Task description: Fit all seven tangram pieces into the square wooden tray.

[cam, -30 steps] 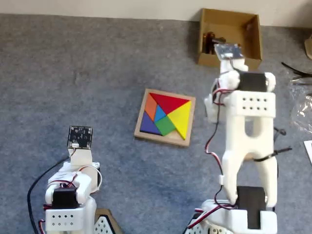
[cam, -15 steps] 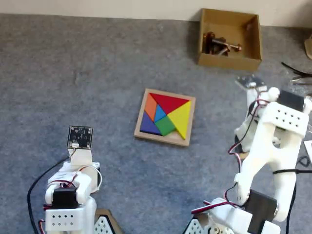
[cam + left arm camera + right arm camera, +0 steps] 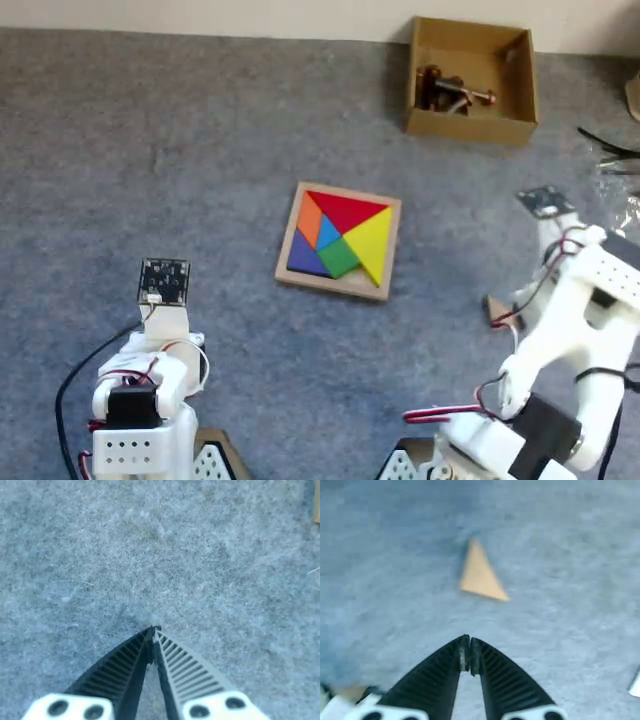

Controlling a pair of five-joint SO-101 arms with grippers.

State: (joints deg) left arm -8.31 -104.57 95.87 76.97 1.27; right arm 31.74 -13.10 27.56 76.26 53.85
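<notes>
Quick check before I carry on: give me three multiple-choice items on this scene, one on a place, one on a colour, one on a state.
1. Where is the cardboard box relative to the tray?
A) beyond it, toward the table's far right
B) beside the left arm's base
C) on top of it
2. What colour is the loose triangle near the right gripper?
A) green
B) tan
C) red
3. The left gripper is:
A) wide open
B) shut on a piece
C) shut, empty

1 A: the high view shows it there. 2 B: it lies tan on the carpet. 3 C: closed over carpet, holding nothing.
</notes>
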